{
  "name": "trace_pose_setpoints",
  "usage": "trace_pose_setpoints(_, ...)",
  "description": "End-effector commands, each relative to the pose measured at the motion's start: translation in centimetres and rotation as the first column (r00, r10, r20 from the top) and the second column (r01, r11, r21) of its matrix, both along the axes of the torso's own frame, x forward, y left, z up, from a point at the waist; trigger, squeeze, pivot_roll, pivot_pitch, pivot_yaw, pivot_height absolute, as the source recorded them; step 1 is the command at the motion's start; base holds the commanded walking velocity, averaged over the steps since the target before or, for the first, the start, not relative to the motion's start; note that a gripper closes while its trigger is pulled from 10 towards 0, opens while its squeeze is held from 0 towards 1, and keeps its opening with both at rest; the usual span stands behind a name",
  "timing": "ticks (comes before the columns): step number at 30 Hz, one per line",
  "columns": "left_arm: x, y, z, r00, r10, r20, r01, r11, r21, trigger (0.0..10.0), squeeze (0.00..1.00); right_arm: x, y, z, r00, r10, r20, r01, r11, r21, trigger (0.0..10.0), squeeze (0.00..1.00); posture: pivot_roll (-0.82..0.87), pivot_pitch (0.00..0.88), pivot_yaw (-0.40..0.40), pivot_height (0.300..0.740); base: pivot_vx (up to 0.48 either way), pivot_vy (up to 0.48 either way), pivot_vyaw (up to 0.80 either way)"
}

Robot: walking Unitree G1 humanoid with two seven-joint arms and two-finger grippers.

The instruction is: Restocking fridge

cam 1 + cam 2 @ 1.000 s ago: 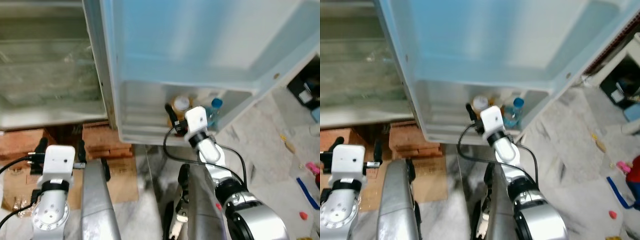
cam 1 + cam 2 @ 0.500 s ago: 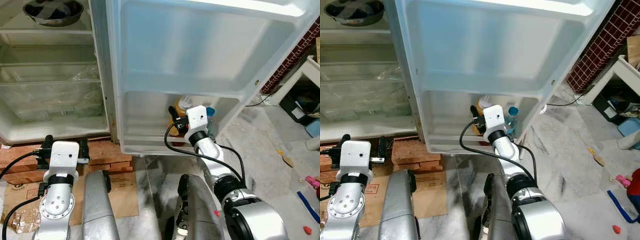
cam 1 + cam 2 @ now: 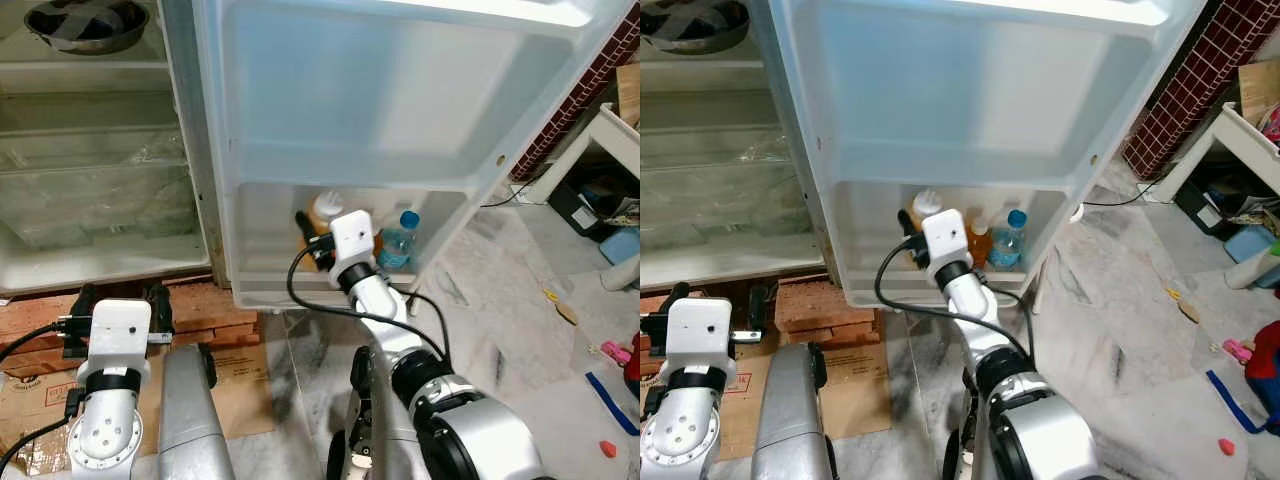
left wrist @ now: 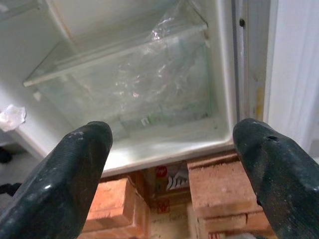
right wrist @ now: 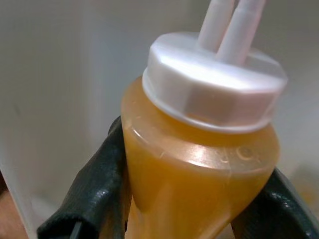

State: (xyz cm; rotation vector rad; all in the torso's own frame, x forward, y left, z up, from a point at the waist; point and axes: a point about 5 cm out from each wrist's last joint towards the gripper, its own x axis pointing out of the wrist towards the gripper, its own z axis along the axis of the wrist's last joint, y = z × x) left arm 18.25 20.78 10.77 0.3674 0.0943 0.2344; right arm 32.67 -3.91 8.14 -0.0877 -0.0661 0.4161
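My right gripper (image 3: pixel 313 230) reaches into the lower shelf (image 3: pixel 262 292) of the open fridge door (image 3: pixel 380 90). It is shut on an orange sauce bottle (image 5: pixel 199 164) with a white twin-spout cap. The bottle (image 3: pixel 324 210) stands upright in the shelf, left of a small amber bottle (image 3: pixel 980 240) and a blue-capped water bottle (image 3: pixel 400 242). My left gripper (image 4: pixel 174 169) is open and holds nothing. It sits low at the left, pointing at the clear crisper drawer (image 4: pixel 134 84) inside the fridge.
A dark bowl (image 3: pixel 85 22) sits on an upper fridge shelf. Red bricks (image 4: pixel 219 189) and cardboard (image 3: pixel 245 370) lie under the fridge front. A marble floor spreads to the right, where there are a white table leg (image 3: pixel 585 150) and clutter (image 3: pixel 610 200).
The head camera has lifted and steadied from a blurred view. My right gripper has carried the orange bottle leftward along the door shelf, away from the blue-capped bottle.
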Motion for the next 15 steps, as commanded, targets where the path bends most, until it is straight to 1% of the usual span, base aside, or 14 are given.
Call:
trace_pose_setpoints(1,-0.6,-0.2,0.3,1.0,-0.009,-0.01,0.009,1.0,-0.003,10.0,0.0,0.4,-0.1,0.1,0.999,-0.032,-0.009,0.032,0.999,-0.022,10.0,0.0,0.28,0.185,-0.15,0.508,0.0,0.0,0.0)
trace_pose_setpoints(3,-1.2,-0.1,0.4,1.0,-0.004,-0.02,0.004,1.0,0.0,10.0,0.0,0.5,-0.3,0.0,0.998,-0.055,-0.011,0.055,0.998,-0.04,10.0,0.0,0.3,0.206,-0.153,0.508,0.0,0.0,0.0)
trace_pose_setpoints(4,-1.7,0.0,0.5,1.0,0.005,-0.029,-0.004,1.0,0.004,10.0,0.0,0.7,-0.6,0.1,0.997,-0.081,-0.008,0.081,0.995,-0.055,10.0,0.0,0.32,0.221,-0.155,0.508,0.0,0.0,0.0)
trace_pose_setpoints(6,-2.5,0.1,0.8,0.999,0.017,-0.037,-0.017,1.0,0.008,10.0,0.0,1.1,-1.0,0.5,0.993,-0.114,0.018,0.116,0.99,-0.075,10.0,0.0,0.34,0.235,-0.157,0.508,0.0,0.0,0.0)
trace_pose_setpoints(7,-3.3,0.1,1.1,0.999,0.028,-0.044,-0.027,1.0,0.012,10.0,0.0,1.4,-1.2,1.1,0.989,-0.139,0.051,0.143,0.987,-0.073,10.0,0.0,0.35,0.253,-0.157,0.508,0.0,0.0,0.0)
trace_pose_setpoints(10,-4.2,0.2,1.3,0.997,0.042,-0.063,-0.041,0.999,0.013,10.0,0.0,2.1,-1.3,2.4,0.981,-0.166,0.103,0.173,0.983,-0.064,10.0,0.0,0.36,0.263,-0.156,0.508,0.0,0.0,0.0)
trace_pose_setpoints(11,-4.6,0.2,1.3,0.996,0.045,-0.074,-0.044,0.999,0.015,10.0,0.0,2.4,-1.3,2.9,0.977,-0.17,0.128,0.179,0.982,-0.065,10.0,0.0,0.36,0.273,-0.155,0.508,0.0,0.0,0.0)
trace_pose_setpoints(12,-5.2,0.2,1.3,0.995,0.047,-0.09,-0.046,0.999,0.015,10.0,0.0,2.8,-1.3,3.8,0.968,-0.181,0.173,0.196,0.978,-0.072,10.0,0.0,0.36,0.281,-0.157,0.508,0.0,0.0,0.0)
trace_pose_setpoints(14,-5.4,0.1,1.3,0.994,0.045,-0.095,-0.044,0.999,0.013,10.0,0.0,2.9,-1.3,4.1,0.964,-0.188,0.186,0.205,0.976,-0.075,10.0,0.0,0.36,0.284,-0.157,0.508,0.0,0.0,0.0)
trace_pose_setpoints(15,-5.5,0.1,1.3,0.994,0.044,-0.099,-0.043,0.999,0.013,10.0,0.0,2.9,-1.2,4.0,0.968,-0.185,0.172,0.2,0.977,-0.078,10.0,0.0,0.36,0.286,-0.157,0.508,0.0,0.0,0.0)
